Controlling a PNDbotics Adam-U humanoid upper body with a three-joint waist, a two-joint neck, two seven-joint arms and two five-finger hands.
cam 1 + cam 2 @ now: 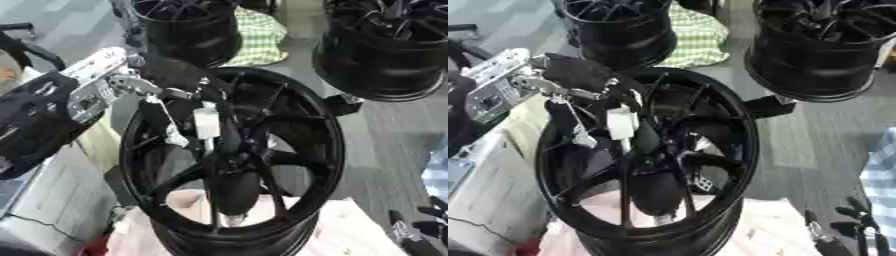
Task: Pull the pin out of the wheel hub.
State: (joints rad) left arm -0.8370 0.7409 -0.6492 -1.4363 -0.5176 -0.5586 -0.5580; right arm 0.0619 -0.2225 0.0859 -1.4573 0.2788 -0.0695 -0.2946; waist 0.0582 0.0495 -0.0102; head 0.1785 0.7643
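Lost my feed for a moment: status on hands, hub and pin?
Left hand reaching in over wheel hub, fingers curled near white piece; grip unclear. Right hand idle, lower right. Spokes crowd the hub.

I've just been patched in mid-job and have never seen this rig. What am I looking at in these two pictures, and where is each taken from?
Both pictures come from one stereo camera in the robot's head, looking down: left eye and right eye, same moment. The robot is a humanoid upper body with two arms ending in fingered hands. In the middle stands a black spoked wheel on a pale surface. The left arm comes in from the left; its left hand reaches over the rim into the spokes, near a small white piece. Whether the fingers grip anything I cannot tell, nor which part is the pin. The right hand rests idle at the lower right corner. Two more black wheels stand further back.
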